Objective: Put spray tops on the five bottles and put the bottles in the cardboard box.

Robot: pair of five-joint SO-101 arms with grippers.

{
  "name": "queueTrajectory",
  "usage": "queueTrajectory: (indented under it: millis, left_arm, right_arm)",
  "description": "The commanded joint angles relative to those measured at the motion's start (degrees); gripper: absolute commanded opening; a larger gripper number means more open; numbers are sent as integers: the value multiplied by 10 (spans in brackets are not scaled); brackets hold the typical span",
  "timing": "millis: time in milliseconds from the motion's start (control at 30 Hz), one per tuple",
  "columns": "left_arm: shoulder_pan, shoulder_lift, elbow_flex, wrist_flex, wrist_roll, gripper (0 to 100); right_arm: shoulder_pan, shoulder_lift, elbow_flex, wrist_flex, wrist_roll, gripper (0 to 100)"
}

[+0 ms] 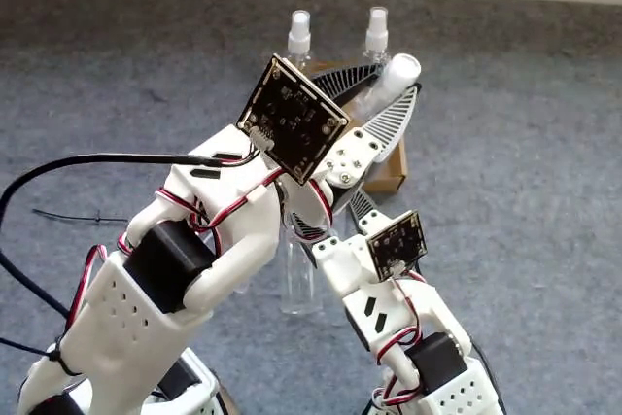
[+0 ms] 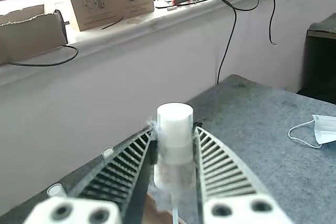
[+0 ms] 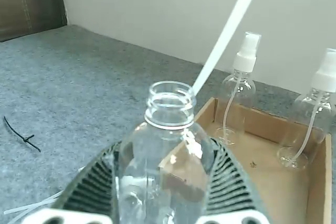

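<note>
Pinches spray top (image 2: 175, 116) in left gripper (image 2: 175, 139), tube near open bottle (image 3: 169, 106)'s mouth. Clamps that bottle in right gripper (image 3: 167, 153). Has two capped bottles (image 3: 237, 95) (image 3: 311, 121) along cardboard box (image 3: 316, 187)'s far edge.

Grey carpeted table (image 1: 525, 240). Cardboard box (image 1: 387, 178) sits on it, black cable tie (image 1: 73, 214) lies well apart from box, face mask (image 2: 320, 129) also on carpet.

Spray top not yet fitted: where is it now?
The spray top sits in the left gripper, above the open bottle in the right gripper, its tube slanting down to that bottle's mouth; the box lies just beyond.
</note>
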Motion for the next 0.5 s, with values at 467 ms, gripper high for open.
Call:
queueTrajectory:
  millis: [467]
  left_arm:
    - [17, -10, -93, 85, 5, 6]
  right_arm:
    - [4, -7, -3, -14, -1, 4]
